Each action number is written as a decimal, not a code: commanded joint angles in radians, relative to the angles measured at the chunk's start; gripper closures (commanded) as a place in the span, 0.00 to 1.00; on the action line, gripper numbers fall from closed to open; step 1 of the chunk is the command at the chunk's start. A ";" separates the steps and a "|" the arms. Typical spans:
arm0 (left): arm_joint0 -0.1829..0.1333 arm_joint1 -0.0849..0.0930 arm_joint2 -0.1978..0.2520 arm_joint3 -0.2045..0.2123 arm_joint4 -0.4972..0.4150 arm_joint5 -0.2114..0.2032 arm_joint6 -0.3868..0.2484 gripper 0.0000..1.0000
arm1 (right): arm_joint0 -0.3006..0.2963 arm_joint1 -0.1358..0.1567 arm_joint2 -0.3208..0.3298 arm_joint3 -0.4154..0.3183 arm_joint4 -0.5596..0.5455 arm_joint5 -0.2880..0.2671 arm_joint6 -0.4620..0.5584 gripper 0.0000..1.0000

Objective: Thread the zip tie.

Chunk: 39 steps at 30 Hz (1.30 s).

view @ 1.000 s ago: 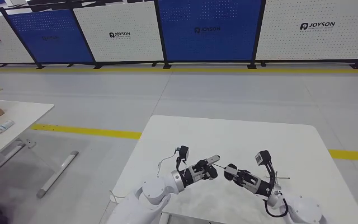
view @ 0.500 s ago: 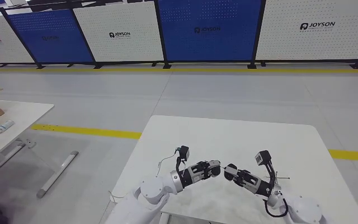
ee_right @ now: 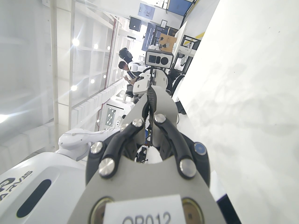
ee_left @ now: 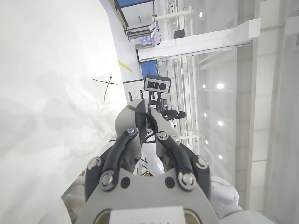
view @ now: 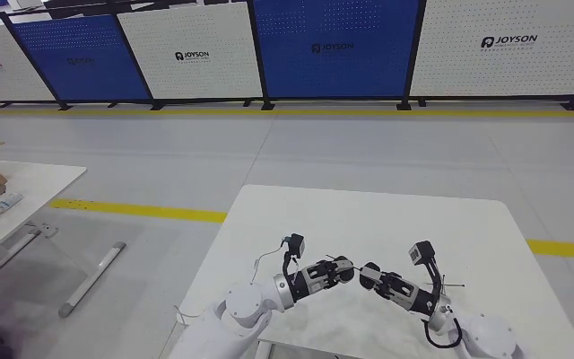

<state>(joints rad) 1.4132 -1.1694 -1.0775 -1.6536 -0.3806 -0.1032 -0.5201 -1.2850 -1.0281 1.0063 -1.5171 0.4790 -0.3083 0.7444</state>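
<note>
Top view: left gripper [view: 346, 267] and right gripper [view: 366, 273] meet tip to tip above the table [view: 377, 215], off to the left of the loose ties [view: 453, 285] that lie crossed on it
Zip tie [ee_right: 151, 108]: held up off the table between the two grippers, well apart from the loose ties; its thin strap runs back past the left gripper's fingers
Left gripper: closing on a dark piece of the zip tie (head or strap, I cannot tell which), on the far side of the meeting point from the loose ties
Right gripper: closed on the strap, on the side nearer the loose ties
Threading: in my judgement the tail must find the small slot in the head, so line the strap up straight with the slot first, feed in short slow pushes, and grip close to the tip so it does not bow sideways
Arm pose: both forearms lie low and angle inward toward each other, grippers pointing nose to nose
</note>
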 commanded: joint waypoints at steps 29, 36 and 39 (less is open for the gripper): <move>0.047 0.014 -0.045 -0.015 0.068 -0.015 0.140 1.00 | -0.116 0.019 0.155 -0.041 0.061 -0.012 0.032 0.00; 0.050 0.012 -0.038 -0.013 0.067 -0.007 0.157 1.00 | -0.116 0.019 0.155 -0.041 0.061 -0.012 0.032 0.00; 0.050 0.012 -0.038 -0.013 0.067 -0.007 0.157 1.00 | -0.116 0.019 0.155 -0.041 0.061 -0.012 0.032 0.00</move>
<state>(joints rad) 1.4629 -1.1574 -1.1152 -1.6668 -0.3134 -0.1097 -0.3629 -1.4007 -1.0096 1.1615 -1.5577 0.5404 -0.3206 0.7768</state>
